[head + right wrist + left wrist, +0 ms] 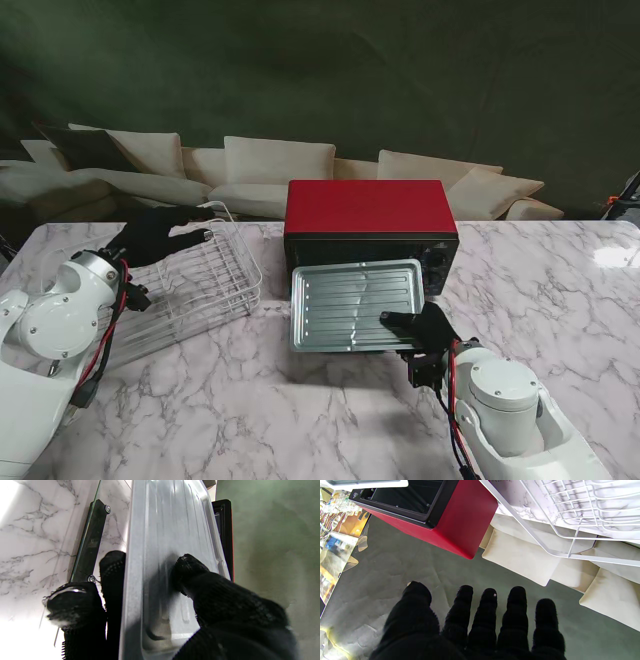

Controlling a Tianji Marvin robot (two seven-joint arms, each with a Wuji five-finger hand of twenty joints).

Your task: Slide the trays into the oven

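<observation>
Roughly halfway on tray one: right hand (pixel 425 330) pinching the near-right corner of the ribbed metal baking tray (pixel 352 303) in front of the red toaster oven (pixel 368 222), left hand (pixel 155 232) spread, holding nothing, over the untouched wire rack (pixel 195 285).

This looks like a staged home setting in a lab or studio. A marble-patterned tabletop (pixel 560 300) carries a red oven (pixel 368 215) near its far edge, with a metal tray (pixel 355 305) in front of it and a white wire rack (pixel 205 280) toward the left edge. Beyond the far edge runs a cream sofa (pixel 280 165) with loose cushions. Behind it hangs a dark green cloth backdrop (pixel 320 70), creased like a studio curtain rather than a house wall.
</observation>
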